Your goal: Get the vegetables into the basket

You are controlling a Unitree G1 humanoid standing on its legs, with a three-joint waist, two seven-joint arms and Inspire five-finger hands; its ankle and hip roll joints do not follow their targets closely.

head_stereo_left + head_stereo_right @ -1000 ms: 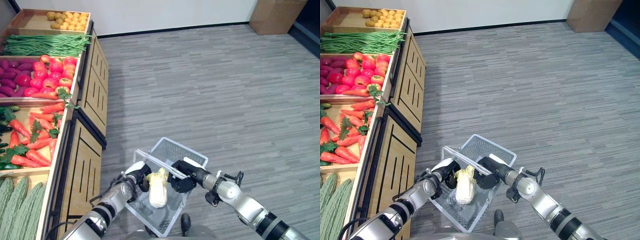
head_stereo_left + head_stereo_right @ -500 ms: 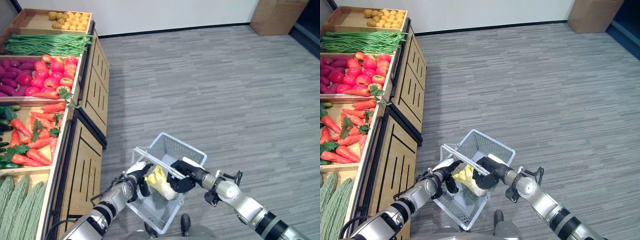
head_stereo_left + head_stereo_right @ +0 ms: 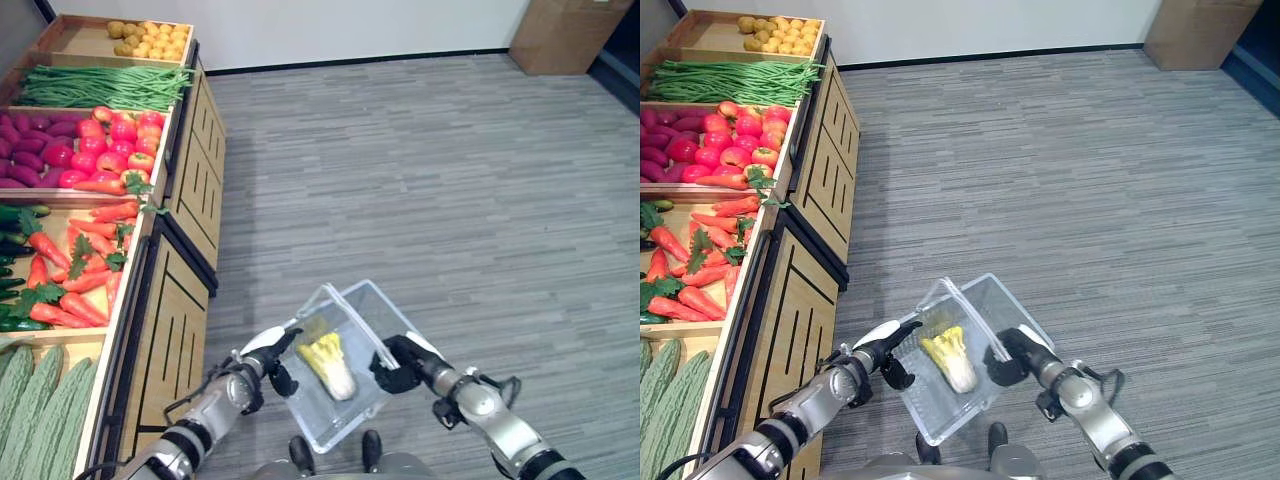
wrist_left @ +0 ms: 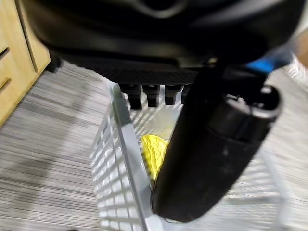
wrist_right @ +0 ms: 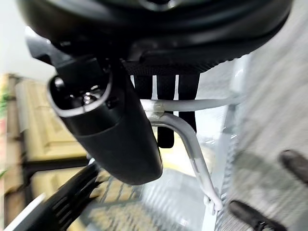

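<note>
Wire basket (image 3: 385, 322), right hand (image 3: 398, 358) apparently curled round its handle (image 5: 185, 137).

No readable text, no labels, no numbers, no signs, nothing legible on any crate, basket or produce stand

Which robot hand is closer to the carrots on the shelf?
Left. The left robot hand is at the basket's shelf side, nearer the carrots; the right robot hand holds the handle farther away.
</note>
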